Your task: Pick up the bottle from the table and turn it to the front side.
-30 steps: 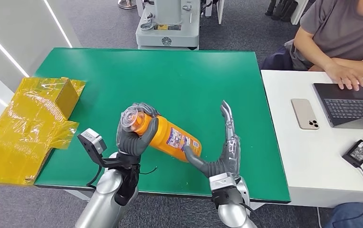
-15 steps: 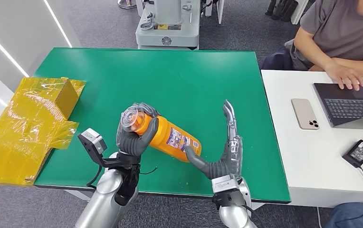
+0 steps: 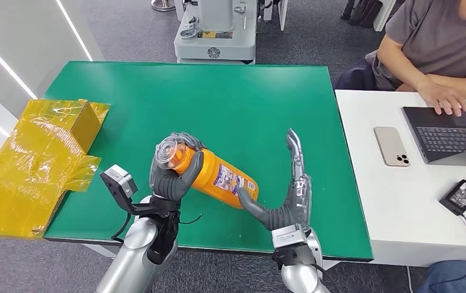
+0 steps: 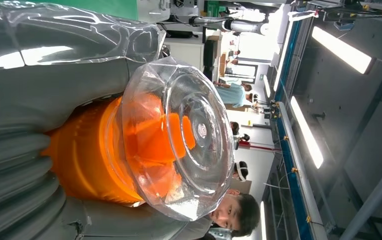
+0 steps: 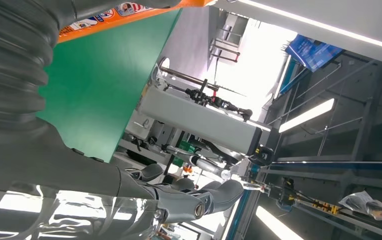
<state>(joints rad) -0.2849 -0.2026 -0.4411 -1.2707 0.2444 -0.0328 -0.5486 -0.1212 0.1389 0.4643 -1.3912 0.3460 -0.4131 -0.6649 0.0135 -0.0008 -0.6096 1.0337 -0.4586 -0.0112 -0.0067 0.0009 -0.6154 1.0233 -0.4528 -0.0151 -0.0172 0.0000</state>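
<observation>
The left hand (image 3: pixel 171 174) has its fingers clamped around the neck of the orange bottle (image 3: pixel 221 178), held tilted over the near part of the green table (image 3: pixel 230 97). The right hand (image 3: pixel 285 195) touches the bottle's base with its thumb, its fingers apart and stretched toward the far side.

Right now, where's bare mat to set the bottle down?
The far half of the green mat is bare, from the orange bottle up to the far edge. A bare strip also lies between the bottle and the yellow wrapped box. The near edge is crowded: the left hand grips the bottle's cap end, and the right hand touches its base.
</observation>
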